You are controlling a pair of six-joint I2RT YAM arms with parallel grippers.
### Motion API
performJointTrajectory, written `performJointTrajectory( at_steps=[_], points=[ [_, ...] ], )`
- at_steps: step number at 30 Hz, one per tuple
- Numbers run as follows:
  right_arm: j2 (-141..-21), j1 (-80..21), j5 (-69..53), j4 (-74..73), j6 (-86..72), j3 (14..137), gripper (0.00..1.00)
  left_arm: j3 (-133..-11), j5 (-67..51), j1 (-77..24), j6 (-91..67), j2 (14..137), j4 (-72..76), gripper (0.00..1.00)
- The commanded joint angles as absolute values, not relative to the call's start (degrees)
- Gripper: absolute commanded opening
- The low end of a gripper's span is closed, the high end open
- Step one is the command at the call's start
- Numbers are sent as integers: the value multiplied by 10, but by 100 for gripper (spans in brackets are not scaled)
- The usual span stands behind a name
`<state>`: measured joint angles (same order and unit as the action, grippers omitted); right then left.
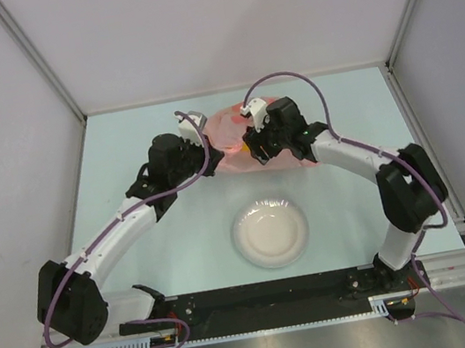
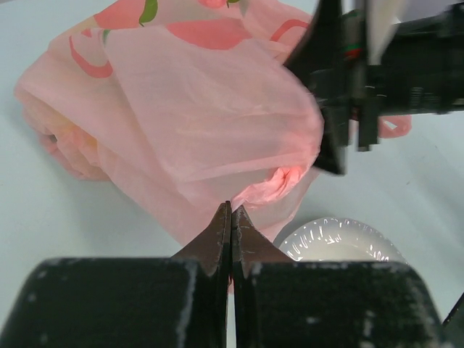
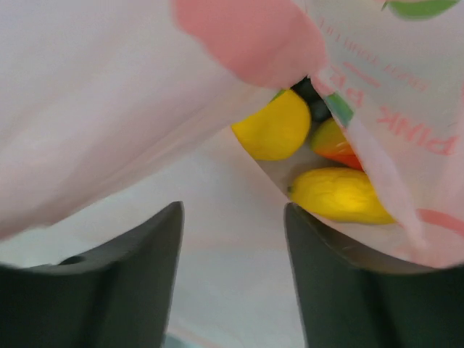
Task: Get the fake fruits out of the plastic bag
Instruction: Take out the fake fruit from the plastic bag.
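The pink plastic bag (image 1: 227, 130) lies at the far middle of the table, crumpled, with both grippers at it. My left gripper (image 1: 210, 151) is shut on a fold of the bag's film (image 2: 210, 116) at the near edge, tips (image 2: 232, 212) pressed together. My right gripper (image 3: 232, 210) stands open at the bag's mouth, with only pale film between its fingers. Just beyond its right finger, inside the bag (image 3: 109, 94), lie the fake fruits: a round yellow one (image 3: 274, 127), a long yellow one (image 3: 339, 194) and an orange-red piece (image 3: 332, 145). In the top view only a small yellow patch of the fruits shows.
A small white round plate (image 1: 243, 226) stands on the table between the bag and the arm bases, and also shows under my left gripper as the plate (image 2: 341, 243). The right arm's black wrist (image 2: 391, 72) hangs close above the bag. Grey walls enclose the table.
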<state>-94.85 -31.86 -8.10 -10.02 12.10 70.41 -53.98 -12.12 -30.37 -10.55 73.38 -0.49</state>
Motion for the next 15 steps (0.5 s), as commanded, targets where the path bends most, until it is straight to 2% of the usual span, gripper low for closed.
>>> performJointTrajectory(
  at_steps=[1,2,8,15],
  points=[
    [-1023,-307,-72,-79,41,779,77,-558,-120,-305,-118,736,10,0],
    [-1035,-298,-74,-83,22,794,84,-559,-120,-306,-117,737,9,0],
    [-1126,-287,-80,-109,-30,888,100,-560,-122,-305,-113,739,5,0],
    [-1208,-287,-80,-128,-44,943,100,-563,-125,-305,-107,746,4,0]
  ],
)
